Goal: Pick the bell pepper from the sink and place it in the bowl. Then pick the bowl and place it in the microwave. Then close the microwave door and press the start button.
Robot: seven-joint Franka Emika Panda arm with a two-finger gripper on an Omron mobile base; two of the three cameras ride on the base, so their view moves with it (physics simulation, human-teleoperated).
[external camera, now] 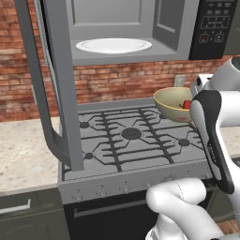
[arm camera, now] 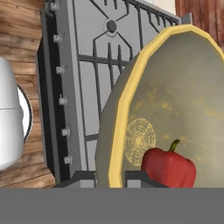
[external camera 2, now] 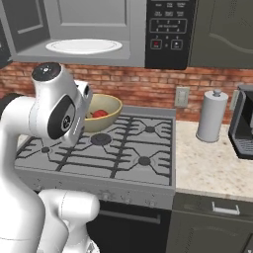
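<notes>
White arm rises in front of the stove (external camera: 131, 140), elbow bent over the burners. Fingers (arm camera: 110, 177) closed on the rim of the bowl (arm camera: 175, 100), one tip outside the wall, one inside; rim passes between them. Bowl is lifted clear of the stove grates, held above the back right burner in the left base view, tilted little if at all. Bell pepper (arm camera: 168, 168) lies inside the bowl, red, green stem pointing sideways, close to the gripped edge. Beside the stove to the right, speckled tabletop (external camera 2: 207, 158) carries a paper towel roll (external camera 2: 211, 116) and a dark coffee machine (external camera 2: 243, 123). Brick wall behind. Above the stove, microwave (external camera: 117, 28) stands open, white turntable plate (external camera: 114, 45) in its cavity. Microwave door (external camera: 51, 84) swung out to the left, hanging over the stove's left edge. Black keypad (external camera 2: 167, 32) at its right.
</notes>
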